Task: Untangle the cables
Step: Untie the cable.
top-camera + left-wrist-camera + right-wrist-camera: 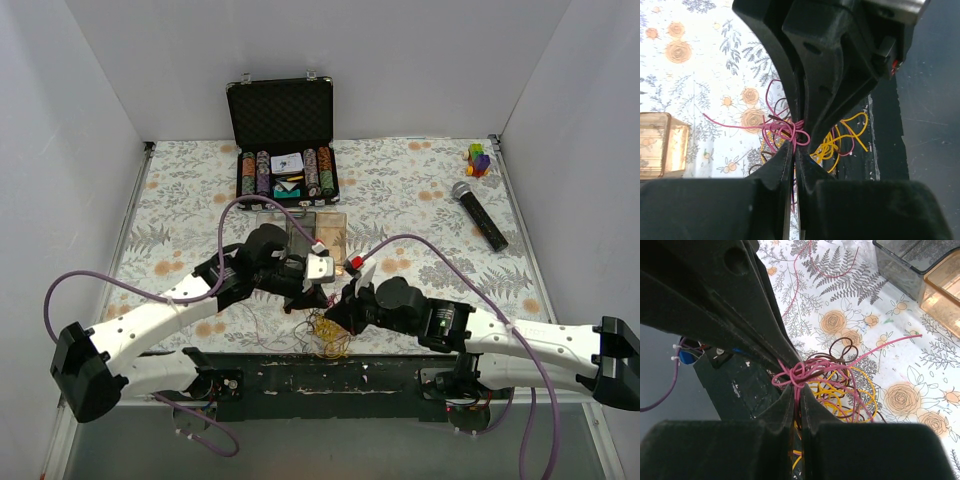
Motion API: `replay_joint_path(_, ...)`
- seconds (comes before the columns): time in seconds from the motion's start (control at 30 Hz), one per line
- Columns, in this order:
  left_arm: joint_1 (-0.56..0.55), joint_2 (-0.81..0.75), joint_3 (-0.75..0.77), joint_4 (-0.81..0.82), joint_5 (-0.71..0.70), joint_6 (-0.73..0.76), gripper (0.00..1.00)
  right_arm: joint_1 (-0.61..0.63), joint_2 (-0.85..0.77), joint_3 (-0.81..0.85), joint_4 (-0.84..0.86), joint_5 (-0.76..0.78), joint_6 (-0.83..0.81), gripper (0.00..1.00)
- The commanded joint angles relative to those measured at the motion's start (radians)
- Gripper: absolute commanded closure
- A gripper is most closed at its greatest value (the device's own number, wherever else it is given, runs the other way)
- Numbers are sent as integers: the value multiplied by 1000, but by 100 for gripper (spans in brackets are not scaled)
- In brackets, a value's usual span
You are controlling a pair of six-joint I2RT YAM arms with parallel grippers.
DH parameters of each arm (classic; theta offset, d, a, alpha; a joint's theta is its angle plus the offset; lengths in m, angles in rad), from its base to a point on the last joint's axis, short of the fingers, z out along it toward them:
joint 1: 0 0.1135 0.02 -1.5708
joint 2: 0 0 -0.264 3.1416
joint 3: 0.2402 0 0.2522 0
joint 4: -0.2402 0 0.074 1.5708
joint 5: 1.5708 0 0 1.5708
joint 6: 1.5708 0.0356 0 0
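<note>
A tangle of thin pink, yellow and brown cables [326,336] lies at the table's front edge, partly over the dark strip. My left gripper [311,296] and my right gripper [346,300] meet tip to tip just above it. In the left wrist view my left gripper [794,146] is shut on pink cable strands just below a pink knot [791,131], with yellow loops [840,142] beyond. In the right wrist view my right gripper [799,391] is shut on the same pink cable below the knot [801,372]. Yellow cable [862,395] and brown cable [841,347] loops spread to the right.
An open black case of poker chips [283,150] stands at the back. Clear and amber plastic boxes [320,232] sit just behind the grippers. A microphone [480,215] and a small coloured toy [479,158] lie at the back right. The dark front strip [400,372] borders the table.
</note>
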Motion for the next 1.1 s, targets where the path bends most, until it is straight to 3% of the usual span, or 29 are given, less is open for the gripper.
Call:
replay_joint_path(0.0, -2, -66, -28, 22, -69, 25, 100, -4, -60, 26, -13, 23, -6, 99)
replay_joint_path(0.6, -2, -158, -62, -67, -184, 87, 100, -53, -257, -29, -298, 130, 17, 99)
replay_joint_path(1.07, -2, -296, -116, -205, -319, 133, 100, -226, -315, 5, -412, 191, -69, 96)
